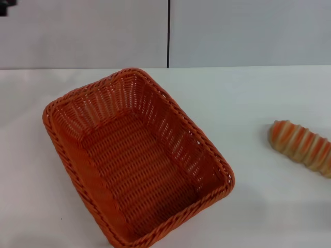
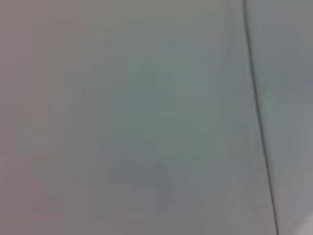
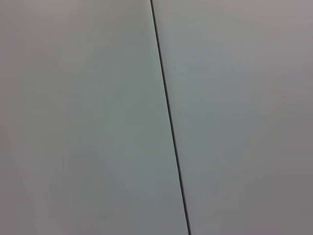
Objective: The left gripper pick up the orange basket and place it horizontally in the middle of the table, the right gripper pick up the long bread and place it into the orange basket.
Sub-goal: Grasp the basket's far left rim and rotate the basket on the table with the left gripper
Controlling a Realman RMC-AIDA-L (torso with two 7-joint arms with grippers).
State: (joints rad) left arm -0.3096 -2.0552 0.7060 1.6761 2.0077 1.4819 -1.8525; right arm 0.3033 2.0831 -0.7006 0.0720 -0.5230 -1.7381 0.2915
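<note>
The orange basket [image 1: 138,168] lies empty on the white table [image 1: 258,98], left of centre in the head view. It is turned at a slant, one corner toward the back wall and one toward the front edge. The long bread [image 1: 302,147], cream-tan with orange stripes, rests on the table at the far right, well apart from the basket and partly cut off by the picture's edge. Neither gripper can be made out for certain in the head view. Both wrist views hold only a grey wall panel.
A grey wall with a dark vertical seam [image 1: 168,33] stands behind the table. A small dark shape [image 1: 7,6] sits in the head view's top left corner; what it is cannot be told. Bare tabletop lies between basket and bread.
</note>
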